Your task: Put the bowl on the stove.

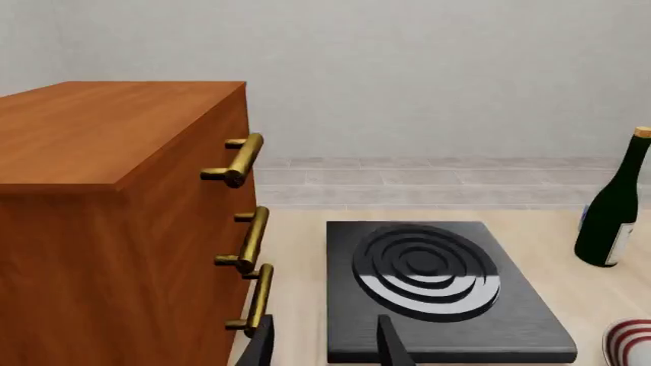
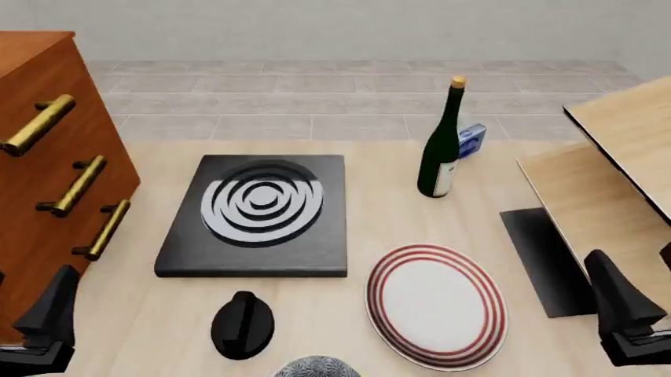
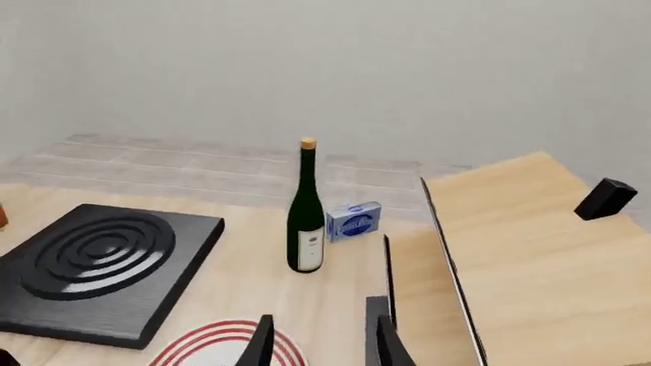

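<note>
The bowl (image 2: 316, 367), grey-and-white speckled, shows only as its top at the near edge of the front view, just right of a black round knob (image 2: 242, 323). The stove (image 2: 257, 212) is a black slab with silver ring burner in the table's middle left; it also shows in the left wrist view (image 1: 437, 293) and the right wrist view (image 3: 102, 267). My left gripper (image 2: 47, 314) (image 1: 325, 332) is open and empty, near the front left, short of the stove. My right gripper (image 2: 621, 308) (image 3: 320, 332) is open and empty at the front right.
A wooden cabinet (image 2: 42, 173) with brass handles stands left of the stove. A white plate with red rings (image 2: 435, 305) lies right of the bowl. A dark bottle (image 2: 441, 149) and blue box (image 2: 471, 140) stand behind. A black mat (image 2: 540, 259) and wooden boards (image 2: 618, 173) are at the right.
</note>
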You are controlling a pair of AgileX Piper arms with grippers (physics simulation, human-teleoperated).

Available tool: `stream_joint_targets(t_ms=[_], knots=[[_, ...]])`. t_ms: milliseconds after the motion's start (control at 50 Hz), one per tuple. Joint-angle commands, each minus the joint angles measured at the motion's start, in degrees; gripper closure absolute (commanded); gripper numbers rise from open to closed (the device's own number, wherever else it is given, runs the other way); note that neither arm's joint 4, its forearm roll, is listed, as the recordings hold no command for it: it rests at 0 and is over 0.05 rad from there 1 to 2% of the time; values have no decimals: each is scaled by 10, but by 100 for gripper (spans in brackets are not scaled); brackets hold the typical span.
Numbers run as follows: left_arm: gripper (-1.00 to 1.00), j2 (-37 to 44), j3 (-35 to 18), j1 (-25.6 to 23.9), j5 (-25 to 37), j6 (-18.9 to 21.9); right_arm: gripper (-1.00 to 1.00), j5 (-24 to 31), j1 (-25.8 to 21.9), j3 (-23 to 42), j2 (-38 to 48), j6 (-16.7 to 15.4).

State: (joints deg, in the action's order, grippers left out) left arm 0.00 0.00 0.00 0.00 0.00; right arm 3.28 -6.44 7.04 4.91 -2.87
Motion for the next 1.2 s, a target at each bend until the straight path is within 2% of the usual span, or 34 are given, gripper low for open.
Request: stream_joint_targets(t_ms=[20,140,180,200,320,460,500,520,600,820,860,880,920,1020,1080,1200], knots=[[-100,0,0,0,0,0,-100,34,-70,65,59,-28],[-100,0,0,0,0,0,-100,58,-120,94,90,-43],[-100,0,0,0,0,0,-100,67,-138,102,96,-28],[-100,0,0,0,0,0,-100,72,-156,107,111,-49],[-100,0,0,0,0,0,-100,98,-197,131,144,-65],[-100,0,0,0,0,0,-100,137,-246,165,167,-61],[-100,0,0,0,0,0,-100,138,-251,165,176,-74],[-100,0,0,0,0,0,-100,162,-285,180,204,-70],[-100,0,0,0,0,0,-100,172,-315,194,232,-76],[-100,0,0,0,0,0,-100,196,-343,233,283,-97],[-100,0,0,0,0,0,-100,203,-361,247,302,-89],[-100,0,0,0,0,0,-100,205,-390,263,345,-78],[-100,0,0,0,0,0,-100,207,-394,267,358,-86],[-100,0,0,0,0,0,-100,217,-402,280,375,-83],[-100,0,0,0,0,0,-100,229,-433,305,405,-66],[-100,0,0,0,0,0,-100,233,-464,325,439,-53]])
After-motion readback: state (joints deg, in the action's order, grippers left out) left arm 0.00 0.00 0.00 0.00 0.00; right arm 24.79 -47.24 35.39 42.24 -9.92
